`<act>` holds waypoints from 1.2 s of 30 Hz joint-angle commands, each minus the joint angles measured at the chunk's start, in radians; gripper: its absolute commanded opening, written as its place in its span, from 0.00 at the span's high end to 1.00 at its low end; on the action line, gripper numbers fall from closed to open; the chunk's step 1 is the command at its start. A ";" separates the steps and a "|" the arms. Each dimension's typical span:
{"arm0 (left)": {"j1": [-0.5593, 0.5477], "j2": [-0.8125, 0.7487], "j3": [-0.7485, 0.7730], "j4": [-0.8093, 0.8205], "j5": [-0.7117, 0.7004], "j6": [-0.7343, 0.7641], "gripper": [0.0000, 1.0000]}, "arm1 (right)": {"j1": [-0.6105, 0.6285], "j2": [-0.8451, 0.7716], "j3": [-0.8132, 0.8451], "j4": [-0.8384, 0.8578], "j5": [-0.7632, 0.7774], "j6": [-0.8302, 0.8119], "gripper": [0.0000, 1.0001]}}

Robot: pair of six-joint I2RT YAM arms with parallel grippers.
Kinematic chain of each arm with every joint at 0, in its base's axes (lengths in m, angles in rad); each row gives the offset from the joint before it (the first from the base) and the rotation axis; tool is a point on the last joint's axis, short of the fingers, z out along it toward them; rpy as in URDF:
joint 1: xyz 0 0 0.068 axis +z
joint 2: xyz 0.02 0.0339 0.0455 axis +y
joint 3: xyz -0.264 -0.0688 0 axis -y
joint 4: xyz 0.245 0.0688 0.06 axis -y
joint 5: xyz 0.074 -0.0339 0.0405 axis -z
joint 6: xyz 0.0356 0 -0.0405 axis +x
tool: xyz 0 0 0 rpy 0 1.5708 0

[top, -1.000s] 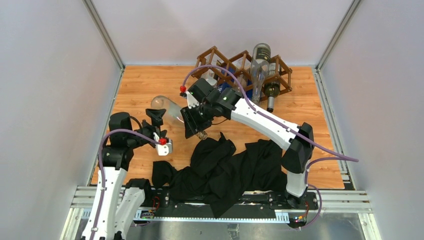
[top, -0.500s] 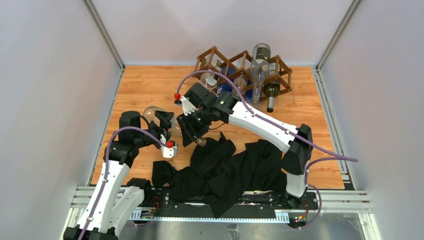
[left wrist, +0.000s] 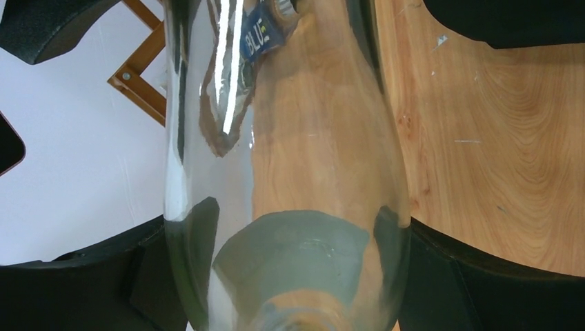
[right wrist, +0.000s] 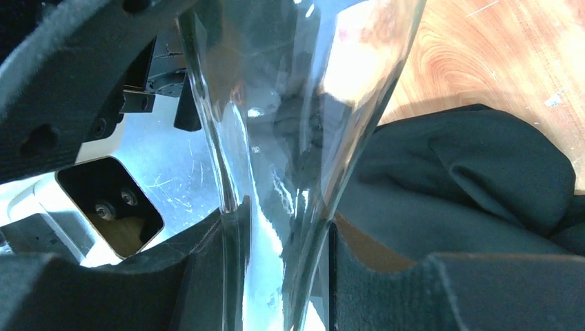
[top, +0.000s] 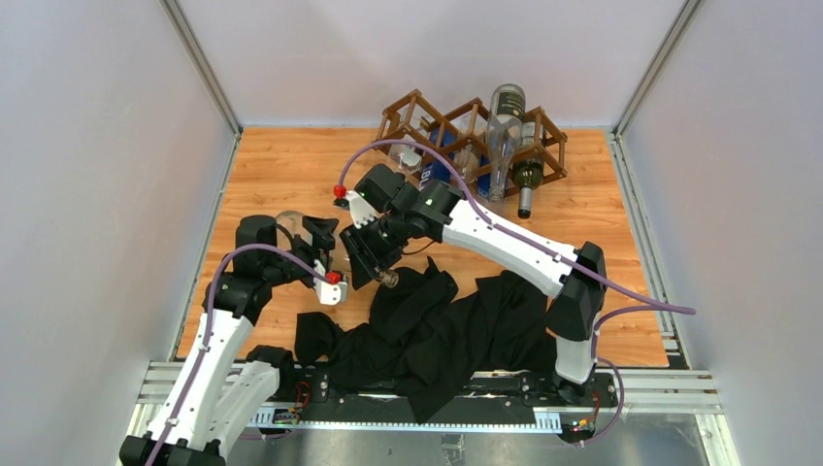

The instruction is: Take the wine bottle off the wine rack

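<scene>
A clear glass wine bottle (top: 291, 221) hangs above the wooden table, off the dark brown wine rack (top: 417, 107) at the back. My right gripper (top: 369, 257) is shut on its thin neck, and in the right wrist view the neck (right wrist: 276, 138) runs between both fingers (right wrist: 207, 276). My left gripper (top: 315, 245) sits round the wide body near the base. In the left wrist view the bottle (left wrist: 303, 138) fills the gap, and the black fingers (left wrist: 448, 269) press against both sides of the glass. A rack stick (left wrist: 138, 76) shows behind.
A crumpled black cloth (top: 437, 320) lies on the table (top: 281, 155) just under the bottle's mouth. The rack holds other bottles: a dark one (top: 527, 180) sticking out at the right, a clear one (top: 505, 126), and one with a blue label (top: 432, 170). Grey walls close both sides.
My left arm has swung in to the bottle's base and its jaws have narrowed onto the glass. The right arm has carried the bottle slightly left and nearer.
</scene>
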 commanded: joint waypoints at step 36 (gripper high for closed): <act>-0.026 0.003 -0.006 0.595 -0.185 -0.908 1.00 | -0.219 -0.482 -0.241 0.436 0.216 -0.024 0.04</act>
